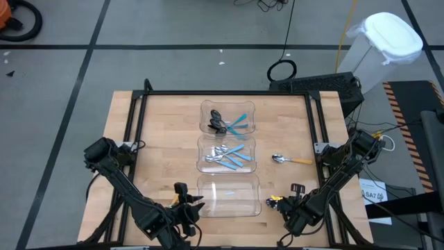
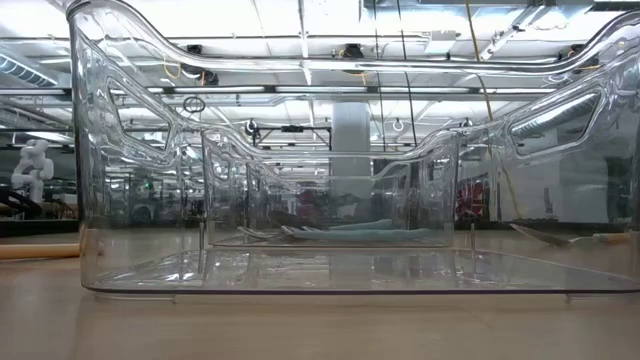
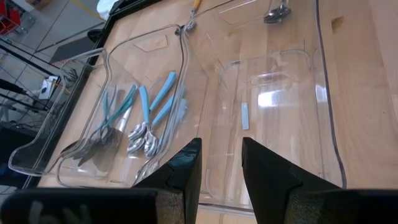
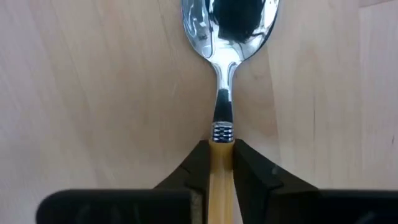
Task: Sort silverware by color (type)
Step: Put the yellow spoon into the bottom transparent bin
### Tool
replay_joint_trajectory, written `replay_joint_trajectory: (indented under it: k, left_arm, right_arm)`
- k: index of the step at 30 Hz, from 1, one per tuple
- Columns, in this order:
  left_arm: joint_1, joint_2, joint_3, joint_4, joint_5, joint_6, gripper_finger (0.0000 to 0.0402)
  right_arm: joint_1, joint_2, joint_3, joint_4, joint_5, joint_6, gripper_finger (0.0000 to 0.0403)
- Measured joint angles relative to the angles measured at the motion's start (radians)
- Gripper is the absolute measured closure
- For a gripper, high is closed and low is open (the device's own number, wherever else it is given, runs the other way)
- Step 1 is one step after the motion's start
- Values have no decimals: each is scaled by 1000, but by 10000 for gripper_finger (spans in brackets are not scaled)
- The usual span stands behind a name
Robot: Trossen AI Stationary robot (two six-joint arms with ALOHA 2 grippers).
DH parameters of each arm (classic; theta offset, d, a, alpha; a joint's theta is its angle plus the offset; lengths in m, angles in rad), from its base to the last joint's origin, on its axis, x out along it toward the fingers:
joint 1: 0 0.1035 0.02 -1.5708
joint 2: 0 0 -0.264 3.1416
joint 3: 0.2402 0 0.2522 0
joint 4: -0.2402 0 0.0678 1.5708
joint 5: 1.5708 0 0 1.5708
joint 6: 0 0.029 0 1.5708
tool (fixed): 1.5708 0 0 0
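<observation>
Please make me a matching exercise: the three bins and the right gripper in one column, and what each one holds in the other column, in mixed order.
Column one:
1. far bin
2. middle bin
3. near bin
4. right gripper

Column two:
a. orange-handled spoon
b. no spoons
c. dark spoons
d. silver spoons, blue handles

Pairs: 1-c, 2-d, 3-b, 4-a.

A lab: taped concrete floor (image 1: 173,42), framed workbench (image 1: 166,139), ceiling striplights (image 2: 300,15).
</observation>
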Motion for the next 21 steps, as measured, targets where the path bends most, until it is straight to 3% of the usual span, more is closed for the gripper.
replay_joint_trajectory:
  k: [11,21]
  left_arm:
    - [0,0,0,0,0,-1,286]
    - [0,0,0,0,0,-3,286]
  right_arm:
    - [4,-28,43,-25,-29,-27,365]
    - [28,-52,206,-120,-34,-80,365]
